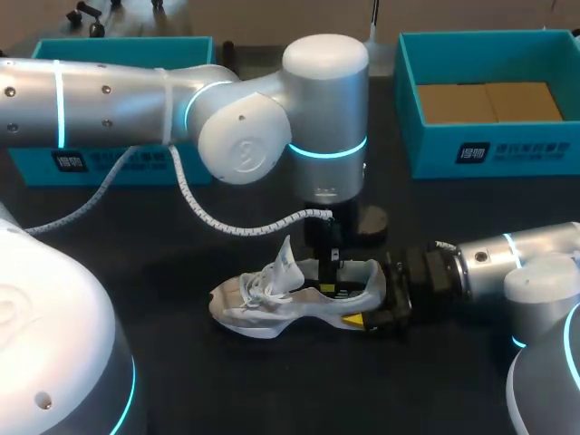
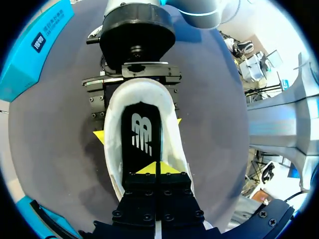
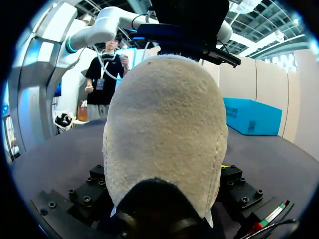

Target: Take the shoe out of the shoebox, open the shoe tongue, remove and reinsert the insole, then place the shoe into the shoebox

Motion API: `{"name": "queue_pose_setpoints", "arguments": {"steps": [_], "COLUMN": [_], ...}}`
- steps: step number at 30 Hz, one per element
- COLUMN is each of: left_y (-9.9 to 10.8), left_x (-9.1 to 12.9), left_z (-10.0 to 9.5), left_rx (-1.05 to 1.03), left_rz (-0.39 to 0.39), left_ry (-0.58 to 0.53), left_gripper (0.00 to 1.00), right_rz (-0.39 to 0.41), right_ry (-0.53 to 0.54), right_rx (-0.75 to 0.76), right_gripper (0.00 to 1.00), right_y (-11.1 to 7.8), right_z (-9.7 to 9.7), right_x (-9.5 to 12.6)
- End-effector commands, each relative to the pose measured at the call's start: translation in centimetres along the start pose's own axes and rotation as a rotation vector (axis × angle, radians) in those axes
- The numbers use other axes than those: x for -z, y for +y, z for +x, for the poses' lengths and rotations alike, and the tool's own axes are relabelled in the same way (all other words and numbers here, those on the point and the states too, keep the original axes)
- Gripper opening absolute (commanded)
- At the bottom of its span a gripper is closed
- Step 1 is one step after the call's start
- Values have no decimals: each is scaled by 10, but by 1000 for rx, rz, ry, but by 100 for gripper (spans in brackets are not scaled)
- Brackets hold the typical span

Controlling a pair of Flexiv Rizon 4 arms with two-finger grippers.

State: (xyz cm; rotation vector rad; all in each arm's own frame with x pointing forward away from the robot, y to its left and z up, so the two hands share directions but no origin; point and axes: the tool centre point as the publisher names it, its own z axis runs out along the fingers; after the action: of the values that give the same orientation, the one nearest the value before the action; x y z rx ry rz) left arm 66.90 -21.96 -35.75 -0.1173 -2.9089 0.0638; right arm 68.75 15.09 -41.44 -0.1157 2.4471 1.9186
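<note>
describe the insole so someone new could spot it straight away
In the middle of the dark table lies a pale shoe. Look down into its opening: the insole is the flat strip on its floor. It is black with a white mark, while the lining around it is white.

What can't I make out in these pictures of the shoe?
Left wrist view: whether the left gripper pinches the black insole; its fingers cover the contact.
Right wrist view: tips of the right gripper, behind the heel of the grey and white sneaker.
Head view: inside the left teal cardboard box, covered by the left arm.
</note>
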Motion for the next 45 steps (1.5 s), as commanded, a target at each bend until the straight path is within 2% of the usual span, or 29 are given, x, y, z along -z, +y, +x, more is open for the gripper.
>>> {"name": "queue_pose_setpoints", "arguments": {"steps": [1, 6, 8, 15, 22, 31, 36, 38, 39, 45], "left_y": [-1, -1, -2, 11, 23, 34, 33, 29, 27, 20], "left_x": [0, 0, -6, -20, -32, -34, -40, -45, -47, -52], "left_z": [0, 0, -3, -11, -2, 10, 10, 4, 1, -7], "left_rx": [0, 0, -31, -13, -23, -17, 11, 27, 43, 63], "left_rz": [-4, -4, 2, -8, -14, -9, -9, -8, -10, 4], "left_ry": [1, 1, 51, 81, 101, 65, -16, -29, -47, -105], "left_gripper": [0, 0, 0, 0, 0, 0, 0, 25, 32, 33], "right_rz": [4, 4, 4, 4, 4, 4, 4, 4, 4, 4], "right_ry": [0, 0, 0, 0, 0, 0, 0, 0, 0, 0], "right_rx": [0, 0, 0, 0, 0, 0, 0, 0, 0, 0], "right_gripper": [0, 0, 0, 0, 0, 0, 0, 0, 0, 0], "right_y": [1, 1, 1, 1, 1, 1, 1, 1, 1, 1], "right_z": [1, 1, 1, 1, 1, 1, 1, 1, 1, 1], "right_x": [-1, -1, -1, -1, -1, -1, -1, -1, -1, -1]}}
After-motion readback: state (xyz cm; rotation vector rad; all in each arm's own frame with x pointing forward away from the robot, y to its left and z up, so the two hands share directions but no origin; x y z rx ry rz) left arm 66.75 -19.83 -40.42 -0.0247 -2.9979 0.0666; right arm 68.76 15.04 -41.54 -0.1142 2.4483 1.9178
